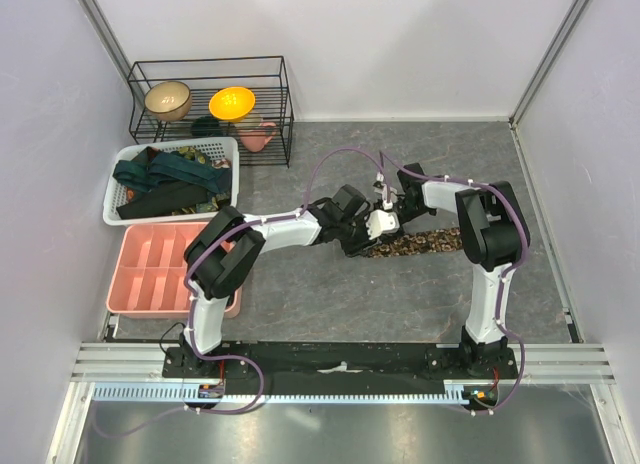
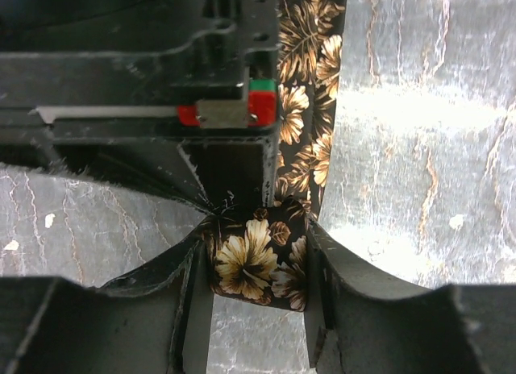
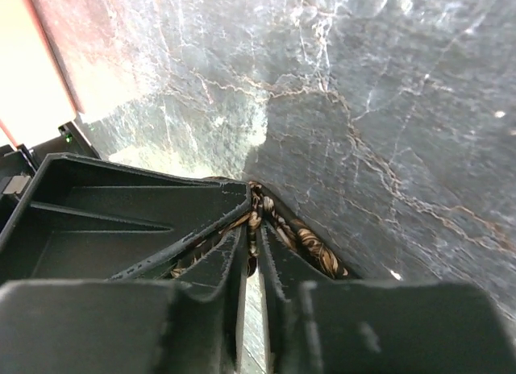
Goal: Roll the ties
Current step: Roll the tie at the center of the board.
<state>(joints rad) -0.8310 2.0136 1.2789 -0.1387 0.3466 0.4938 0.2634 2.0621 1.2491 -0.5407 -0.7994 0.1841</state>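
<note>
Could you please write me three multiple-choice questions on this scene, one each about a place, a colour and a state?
1. Where does the floral tie lie?
A. in the white basket
B. on the table
C. in the wire rack

2. What colour is the compartment tray?
A. blue
B. green
C. pink

3. How is the left hand?
A. open and empty
B. shut on the floral tie
C. out of view

Answers:
1 B: the top view shows it stretched across the grey tabletop.
2 C: it is plainly pink in the top view.
3 B: the left wrist view shows both fingers pressing the tie's folded end.
</note>
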